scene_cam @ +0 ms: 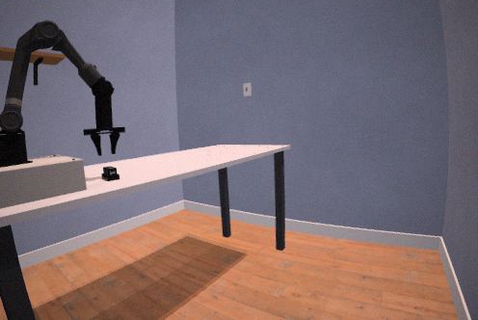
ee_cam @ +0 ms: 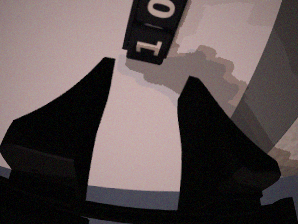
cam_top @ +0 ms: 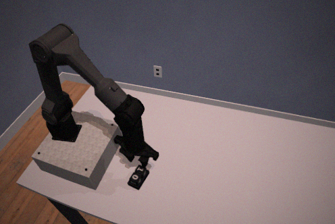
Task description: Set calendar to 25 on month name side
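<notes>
The black calendar tray with its two cubes [cam_top: 138,177] lies on the white table near the arm's base block. It also shows in the exterior view [scene_cam: 110,173] and in the wrist view [ee_cam: 157,18]. The cubes stand side by side, their top faces reading 0 [ee_cam: 161,8] and 1 [ee_cam: 148,47]. My gripper [cam_top: 143,159] hangs above the tray, clear of it, in the exterior view [scene_cam: 105,145] too. Its fingers are apart with nothing between them. The side with the month's name is not visible.
The grey base block [cam_top: 75,148] stands just left of the tray. The table's front edge runs close below the tray. A long stretch of white table [cam_top: 236,162] lies to the right.
</notes>
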You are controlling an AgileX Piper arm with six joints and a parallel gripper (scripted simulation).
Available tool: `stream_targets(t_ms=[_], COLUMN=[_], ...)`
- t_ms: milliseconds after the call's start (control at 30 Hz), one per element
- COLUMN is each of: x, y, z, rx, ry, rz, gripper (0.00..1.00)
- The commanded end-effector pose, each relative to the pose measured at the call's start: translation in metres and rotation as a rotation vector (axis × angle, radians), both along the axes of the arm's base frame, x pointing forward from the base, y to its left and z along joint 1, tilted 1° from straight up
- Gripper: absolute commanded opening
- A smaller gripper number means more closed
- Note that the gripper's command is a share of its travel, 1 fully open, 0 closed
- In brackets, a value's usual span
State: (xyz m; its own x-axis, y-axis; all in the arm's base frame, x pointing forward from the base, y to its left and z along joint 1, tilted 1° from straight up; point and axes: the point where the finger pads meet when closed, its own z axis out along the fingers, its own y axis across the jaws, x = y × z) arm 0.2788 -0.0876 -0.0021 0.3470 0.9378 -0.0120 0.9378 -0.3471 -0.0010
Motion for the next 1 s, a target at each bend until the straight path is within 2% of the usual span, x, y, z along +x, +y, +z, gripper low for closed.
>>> stream_targets(t_ms=[0,167,400,433,967], x=[0.001,0.001,0.001,0.001,0.001], y=[0.000,0.000,0.000,0.000,0.000], z=[0.011,0.026,0.028,0.028,0.028], rx=[0.000,-0.001,0.000,0.000,0.000], ry=[-0.005,-0.005,-0.003,-0.002,-0.002], rz=[0.000,0.000,0.000,0.000,0.000], gripper=[0.61,0.61,0.61,1.00,1.00])
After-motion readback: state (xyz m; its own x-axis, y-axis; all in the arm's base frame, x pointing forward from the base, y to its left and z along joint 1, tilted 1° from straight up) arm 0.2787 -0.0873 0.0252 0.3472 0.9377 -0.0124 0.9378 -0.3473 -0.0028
